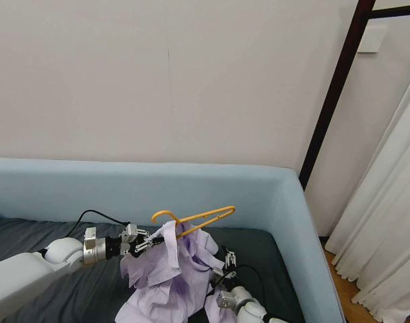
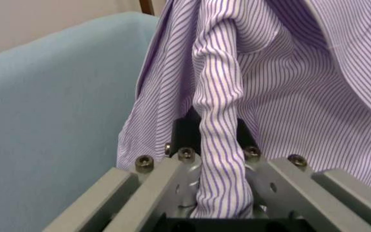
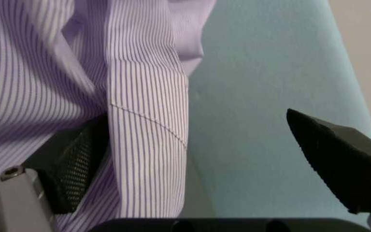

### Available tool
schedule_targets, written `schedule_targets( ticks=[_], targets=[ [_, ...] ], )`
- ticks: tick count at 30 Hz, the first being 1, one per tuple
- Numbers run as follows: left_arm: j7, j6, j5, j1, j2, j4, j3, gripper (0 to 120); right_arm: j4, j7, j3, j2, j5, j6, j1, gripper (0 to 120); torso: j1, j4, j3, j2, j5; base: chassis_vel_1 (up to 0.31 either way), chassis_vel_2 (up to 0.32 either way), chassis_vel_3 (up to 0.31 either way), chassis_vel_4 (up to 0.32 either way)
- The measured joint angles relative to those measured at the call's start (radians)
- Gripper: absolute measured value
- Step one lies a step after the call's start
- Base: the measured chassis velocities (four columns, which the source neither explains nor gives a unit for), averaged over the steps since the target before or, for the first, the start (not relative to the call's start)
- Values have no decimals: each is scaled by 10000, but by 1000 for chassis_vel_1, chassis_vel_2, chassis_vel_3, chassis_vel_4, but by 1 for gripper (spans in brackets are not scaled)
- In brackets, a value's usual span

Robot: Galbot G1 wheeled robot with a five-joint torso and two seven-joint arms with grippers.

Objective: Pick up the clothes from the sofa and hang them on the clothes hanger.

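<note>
A purple-and-white striped shirt (image 1: 165, 279) is lifted off the dark seat of the light blue sofa (image 1: 285, 202), draped over a tilted orange hanger (image 1: 203, 217). My left gripper (image 1: 141, 243) reaches in from the left, just below the hanger's hook. It is shut on a fold of the shirt (image 2: 218, 111), which runs down between its fingers (image 2: 184, 130). At the shirt's right side is my right gripper (image 1: 225, 261). It stands open (image 3: 205, 164), with the shirt's edge (image 3: 143, 121) lying against one pad (image 3: 76, 169) and the other fingertip (image 3: 337, 159) far off over the sofa.
The sofa's backrest (image 1: 124, 185) runs behind the shirt and its right arm (image 1: 305, 256) stands close by. A dark pole (image 1: 332, 94) leans against the wall at the right, with white curtains (image 1: 386, 222) beyond it. The dark seat cushion (image 1: 29, 232) stretches left.
</note>
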Motion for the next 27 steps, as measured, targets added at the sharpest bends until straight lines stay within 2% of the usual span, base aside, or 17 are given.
schedule_targets(
  ticks=[9,17,20,24,26,27],
  targets=[
    [24,0,0,9,57,-25,-16,1,-45,181,416,-299,306,200,61,100,0,-1,0,0,-1,0,0,0,0],
    [26,-2,25,15,58,-72,-18,1,481,233,430,-494,819,539,125,99,0,0,0,0,-1,0,0,0,0],
    [26,-4,27,11,58,-57,-18,1,519,216,415,-542,885,667,103,94,0,0,0,0,0,0,0,0,0],
    [30,-17,47,20,57,-19,-35,1,687,58,351,-754,965,1057,27,73,0,0,0,0,0,0,0,0,0],
    [32,-28,53,31,61,-10,-45,1,771,2,330,-828,1009,1138,10,70,0,0,0,0,0,0,0,0,0],
    [38,-39,58,40,78,3,-52,1,849,-57,318,-902,1047,1234,-8,65,0,-1,0,0,-1,0,0,0,0]
  ],
)
